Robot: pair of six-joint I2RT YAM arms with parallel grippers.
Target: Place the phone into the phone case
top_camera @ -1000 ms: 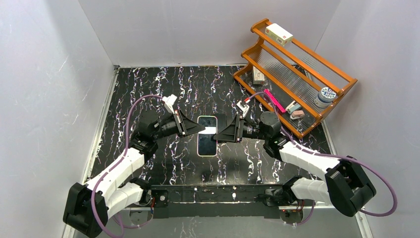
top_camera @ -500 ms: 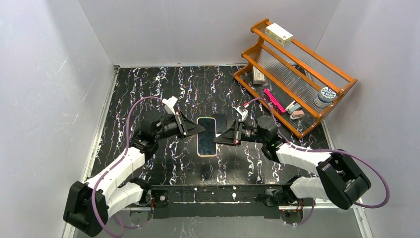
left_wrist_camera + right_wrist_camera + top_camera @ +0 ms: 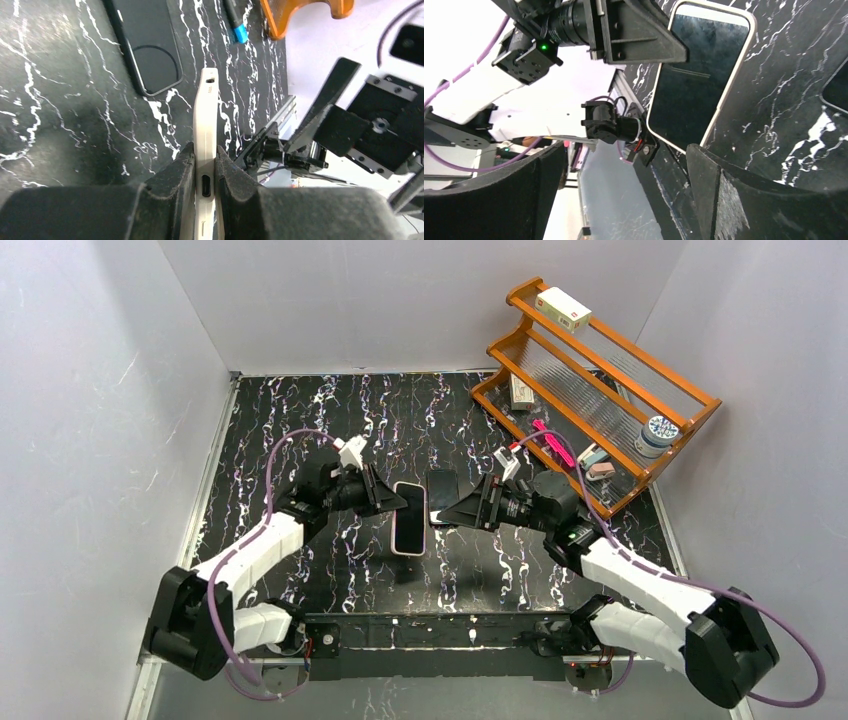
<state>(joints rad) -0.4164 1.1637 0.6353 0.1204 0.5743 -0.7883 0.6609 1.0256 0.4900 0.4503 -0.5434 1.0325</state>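
Phone (image 3: 407, 532) is in the left pincer (image 3: 204, 153). Both fingers press on its two faces, and the jaws are closed down to the phone's thickness. From the left wrist we see it edge-on, with the pale rim towards the camera, running straight out past the fingertips. A port slot shows on the rim between the fingers. The phone is tilted up off the table (image 3: 330, 430). Whether its far end touches the marble we cannot tell.

Right pincer (image 3: 624, 152) faces the left one from the opposite side, with its jaws spread wide and nothing in them. The phone's dark screen sits ahead of its fingers (image 3: 744, 195), in line with the gap but not between the tips (no contact that we can see).

Case (image 3: 146, 47) lies flat on the table with a ring mark showing. It is beyond the left pincer's tips, to one side of the held phone and apart from it. Seen from the right pincer, it lies just outside one finger.

Rack (image 3: 600, 370) stands behind the right pincer's wrist, well apart from the phone.
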